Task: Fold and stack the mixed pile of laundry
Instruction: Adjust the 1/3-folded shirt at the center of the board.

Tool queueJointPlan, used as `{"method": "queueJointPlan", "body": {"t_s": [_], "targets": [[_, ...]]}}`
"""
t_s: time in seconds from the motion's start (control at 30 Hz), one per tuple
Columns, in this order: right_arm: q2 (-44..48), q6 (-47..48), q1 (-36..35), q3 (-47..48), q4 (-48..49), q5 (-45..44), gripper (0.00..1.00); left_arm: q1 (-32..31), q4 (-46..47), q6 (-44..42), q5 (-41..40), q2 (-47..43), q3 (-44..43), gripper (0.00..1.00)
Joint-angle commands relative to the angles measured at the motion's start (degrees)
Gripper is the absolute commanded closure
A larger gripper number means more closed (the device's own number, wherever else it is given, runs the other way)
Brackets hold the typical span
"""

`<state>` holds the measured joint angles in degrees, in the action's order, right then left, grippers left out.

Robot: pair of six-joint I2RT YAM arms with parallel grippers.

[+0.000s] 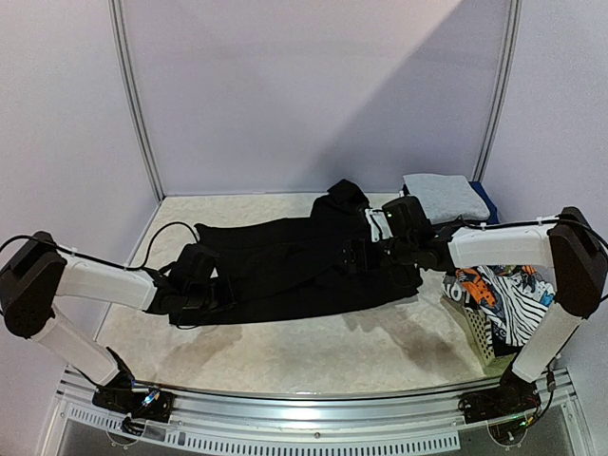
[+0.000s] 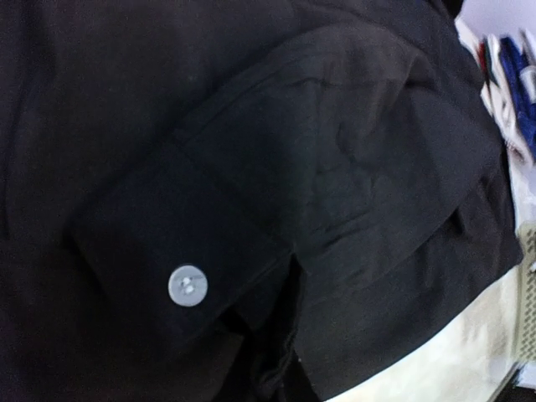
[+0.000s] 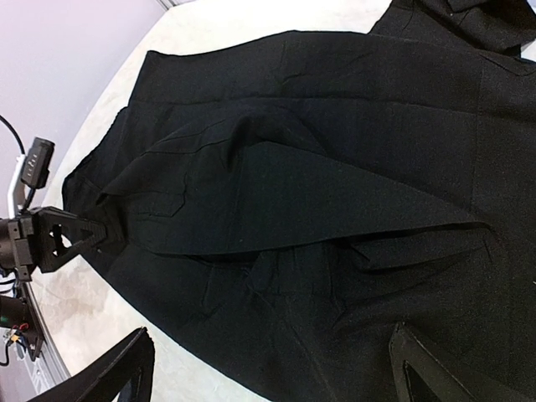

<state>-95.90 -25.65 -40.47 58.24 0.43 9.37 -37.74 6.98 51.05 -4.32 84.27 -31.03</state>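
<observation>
So the large black garment is lying spread lengthwise across the middle of the table, mostly flat with a few folds. There's a bunched-up bit at the far edge.

The left gripper is down at the garment's left end, right on the edge of the cloth. Its own camera is pretty much buried in black fabric. All you get is a cuff with a pale button on it, and the fingertips at the bottom of the shot. Honestly I can't tell from any angle whether the jaws are together or clamped on the cloth.

The right gripper is easier. It hangs over the right half of the garment with its two fingers spread wide apart, nothing between them, and a loose flap of black cloth lying under it.

The other laundry is off to the right. A folded grey shirt sits at the back right corner on top of a navy blue piece, just beyond the black garment. Nearer the front on the right is the white lattice basket. An orange-black-white printed piece and a black-white striped piece are heaped in it and spilling over the rim. The right arm reaches across just behind that basket.
</observation>
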Motion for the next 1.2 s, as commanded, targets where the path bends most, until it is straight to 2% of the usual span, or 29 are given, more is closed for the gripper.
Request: {"method": "queueJointPlan", "body": {"t_s": [0.0,0.2,0.4,0.63,0.9,1.07,1.1,1.17], "targets": [[1.67,0.95,0.11,-1.2,-1.46,-0.81,0.01,0.09,-4.77,-4.16,-1.17,-2.83,-4.32,1.0],[1.77,0.35,0.12,-1.2,-2.77,-3.23,0.01,-0.3,-28.8,-14.49,-6.15,-8.02,-13.18,1.0],[0.64,-2.56,0.12,-1.41,-1.01,-0.87,0.01,-0.24,-41.82,-18.66,-11.72,-11.87,-14.12,1.0],[-3.87,-5.57,0.18,0.39,3.0,5.5,0.1,-0.26,-36.71,-17.4,-12.09,-7.83,-7.98,0.98],[-5.06,-5.26,0.19,2.13,2.91,8.69,0.16,-0.3,-35.32,-17.65,-16.49,-1.78,-9.05,0.96],[-5.79,-4.87,0.13,3.29,2.96,11.56,0.25,-0.25,-37.1,-17.32,-20.46,-3.31,-8.82,0.94],[-5.93,-4.76,0.15,3.67,3.0,12.0,0.26,-0.24,-37.27,-17.33,-21.18,-3.85,-8.53,0.91],[-6.42,-4.38,0.08,4.76,2.91,12.89,0.29,-0.15,-37.97,-17.34,-22.2,-4.15,-8.58,0.76]]}}
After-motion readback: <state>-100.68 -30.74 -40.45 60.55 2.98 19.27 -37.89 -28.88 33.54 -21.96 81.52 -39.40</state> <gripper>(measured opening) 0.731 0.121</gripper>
